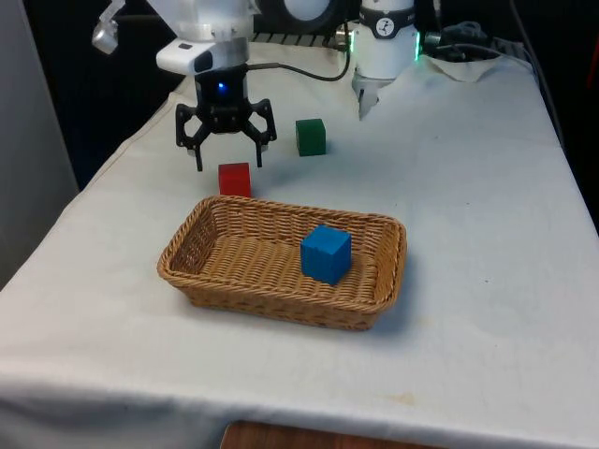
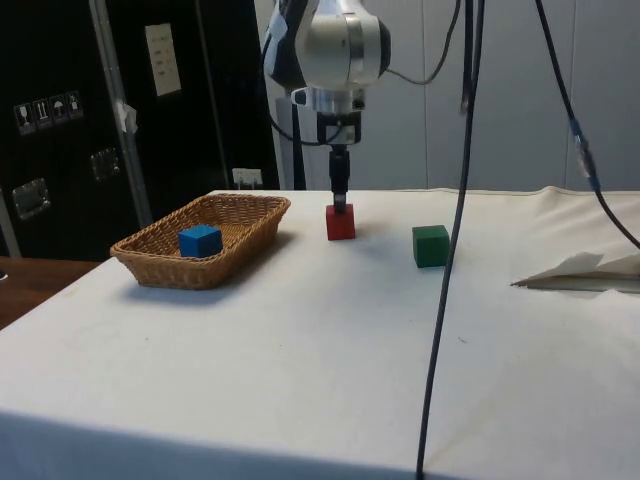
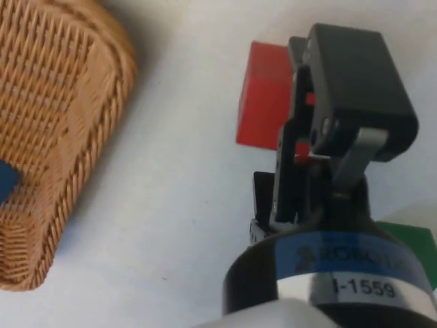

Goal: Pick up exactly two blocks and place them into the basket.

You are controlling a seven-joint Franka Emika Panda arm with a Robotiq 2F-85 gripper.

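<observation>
Blue block (image 1: pixel 326 253) in basket (image 1: pixel 192 276). Second pick under way: gripper (image 1: pixel 226 150) spread wide, empty, above red block (image 1: pixel 235 179). Next: descend, straddle, close.

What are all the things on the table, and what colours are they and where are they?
Basket: one, tan wicker, on the white cloth, nearer the front camera than the two loose blocks.
Blue block: one, blue, inside the basket, toward the front view's right end.
Red block: one, red, on the cloth just behind the basket's far rim, apart from it.
Green block: one, green, on the cloth farther back, to the front view's right of the red block.
Crumpled white paper or cloth: one, white, on the table at the side view's right edge.
Tool: one, black, open, hanging just above the red block.
</observation>
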